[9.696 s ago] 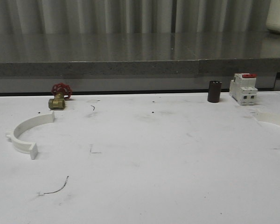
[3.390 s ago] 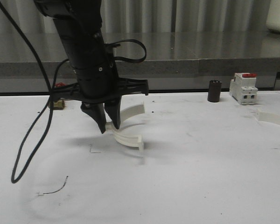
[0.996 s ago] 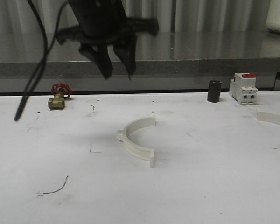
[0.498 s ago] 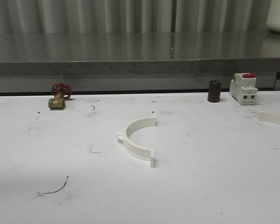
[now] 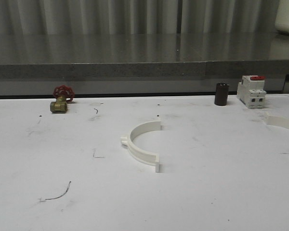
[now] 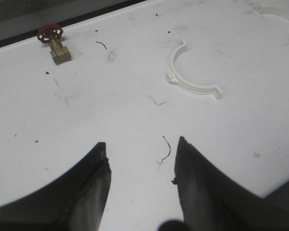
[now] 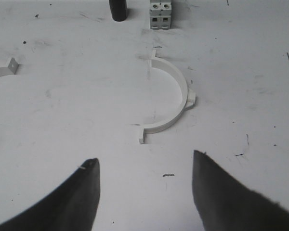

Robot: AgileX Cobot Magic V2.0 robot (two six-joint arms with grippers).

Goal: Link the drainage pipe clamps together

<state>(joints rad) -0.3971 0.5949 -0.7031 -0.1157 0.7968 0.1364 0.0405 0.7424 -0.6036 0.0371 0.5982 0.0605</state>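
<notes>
One white half-ring drainage pipe clamp [image 5: 137, 151] lies flat in the middle of the white table, its open side facing right. In the left wrist view this clamp [image 6: 192, 86] sits well ahead of my left gripper [image 6: 141, 144], which is open with nothing between its fingers. The second clamp [image 5: 284, 122] lies at the table's right edge, partly cut off by the frame. In the right wrist view that clamp [image 7: 182, 82] lies ahead of my right gripper [image 7: 145, 161], which is open and holds nothing. The two clamps are far apart.
A brass valve with a red handle [image 5: 60, 101] stands at the back left. A dark cylinder [image 5: 221, 94] and a white breaker with a red switch [image 5: 251, 91] stand at the back right. A grey ledge [image 5: 144, 70] runs behind the table.
The left arm carried the clamp from the left side to the middle, let it go, rose, and left the front view. Nothing on the table has moved in the last half second.
</notes>
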